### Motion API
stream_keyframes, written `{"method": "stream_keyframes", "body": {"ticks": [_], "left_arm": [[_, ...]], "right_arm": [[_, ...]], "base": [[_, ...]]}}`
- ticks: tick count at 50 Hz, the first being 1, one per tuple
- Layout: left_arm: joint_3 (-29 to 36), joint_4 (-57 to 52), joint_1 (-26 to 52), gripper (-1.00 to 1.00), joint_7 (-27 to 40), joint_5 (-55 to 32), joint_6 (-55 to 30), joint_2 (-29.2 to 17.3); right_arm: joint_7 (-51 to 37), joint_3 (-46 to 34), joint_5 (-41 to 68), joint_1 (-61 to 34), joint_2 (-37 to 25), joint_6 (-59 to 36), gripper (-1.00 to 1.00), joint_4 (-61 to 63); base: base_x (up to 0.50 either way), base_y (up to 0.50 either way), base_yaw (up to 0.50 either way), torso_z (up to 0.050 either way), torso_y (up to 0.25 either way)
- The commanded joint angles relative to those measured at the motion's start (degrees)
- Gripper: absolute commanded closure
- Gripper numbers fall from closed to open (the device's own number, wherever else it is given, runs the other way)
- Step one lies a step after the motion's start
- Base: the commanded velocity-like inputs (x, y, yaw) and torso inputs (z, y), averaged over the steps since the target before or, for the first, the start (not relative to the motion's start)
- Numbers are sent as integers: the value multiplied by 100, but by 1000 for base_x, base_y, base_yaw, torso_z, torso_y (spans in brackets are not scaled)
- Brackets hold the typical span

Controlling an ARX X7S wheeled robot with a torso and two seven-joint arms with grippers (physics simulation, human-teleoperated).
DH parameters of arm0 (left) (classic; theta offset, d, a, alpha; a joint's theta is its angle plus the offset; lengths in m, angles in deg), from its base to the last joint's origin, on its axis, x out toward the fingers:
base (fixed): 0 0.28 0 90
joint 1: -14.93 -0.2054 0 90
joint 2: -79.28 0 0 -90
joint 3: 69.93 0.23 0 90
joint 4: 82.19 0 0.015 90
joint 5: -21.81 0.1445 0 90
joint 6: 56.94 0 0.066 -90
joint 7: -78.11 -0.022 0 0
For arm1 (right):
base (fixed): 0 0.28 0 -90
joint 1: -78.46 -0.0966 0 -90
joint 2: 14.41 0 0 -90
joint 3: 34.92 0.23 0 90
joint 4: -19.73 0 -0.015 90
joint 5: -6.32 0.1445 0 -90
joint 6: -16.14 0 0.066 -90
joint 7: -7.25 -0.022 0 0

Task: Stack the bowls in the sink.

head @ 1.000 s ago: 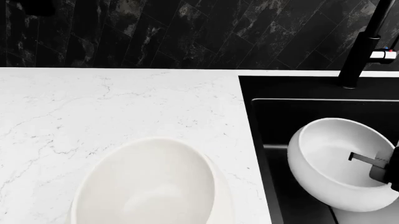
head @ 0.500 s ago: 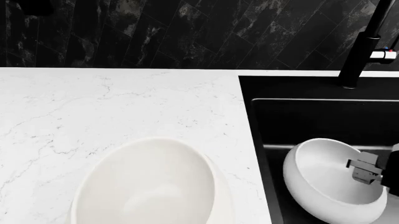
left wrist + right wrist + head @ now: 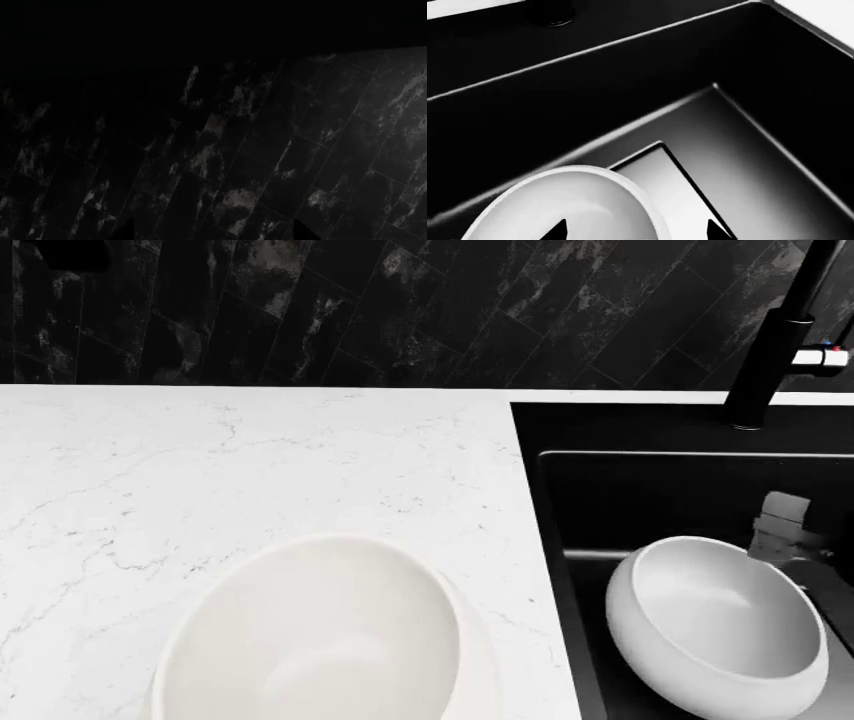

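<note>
Above the sink, the right pincer hangs just past the far rim of the small white bowl. Its two dark tips stand apart in the right wrist view, so it is open and holds nothing. That bowl sits inside the black sink, near the left wall. The big cream bowl sits on the white worktop, left of the sink. The left pincer faces the dark tiled wall, tips apart, holding nothing.
</note>
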State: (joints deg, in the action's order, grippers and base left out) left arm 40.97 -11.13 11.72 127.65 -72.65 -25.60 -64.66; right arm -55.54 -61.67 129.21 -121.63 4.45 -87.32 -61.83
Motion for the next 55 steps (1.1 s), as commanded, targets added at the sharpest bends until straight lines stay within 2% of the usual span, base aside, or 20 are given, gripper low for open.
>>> {"method": "stream_keyframes", "body": {"ticks": [1, 22, 31, 41, 47, 55], "left_arm": [[12, 6, 45, -100, 38, -50, -13, 2], [6, -14, 9, -100, 32, -50, 26, -38], [-12, -20, -34, -100, 26, -43, 69, -56], [-13, -22, -19, -100, 31, -63, 75, -63], [-8, -16, -6, -100, 27, -47, 84, -56], [18, -34, 6, -100, 45, -57, 75, -35]], "right_arm": [[339, 332, -327, -411, 38, -120, -100, 481], [879, 983, -752, -1041, 293, -228, -100, 1563], [703, 1312, -296, -1491, 366, -511, -100, 2019], [637, 1488, -198, -1541, 640, -509, -100, 2307], [456, 1651, 171, -1831, 713, -766, -100, 2393], [67, 2474, 1416, -2439, 962, -1581, -100, 2109]], "base": [[0, 0, 0, 0, 0], [0, 0, 0, 0, 0], [0, 0, 0, 0, 0], [0, 0, 0, 0, 0], [0, 0, 0, 0, 0], [0, 0, 0, 0, 0]]}}
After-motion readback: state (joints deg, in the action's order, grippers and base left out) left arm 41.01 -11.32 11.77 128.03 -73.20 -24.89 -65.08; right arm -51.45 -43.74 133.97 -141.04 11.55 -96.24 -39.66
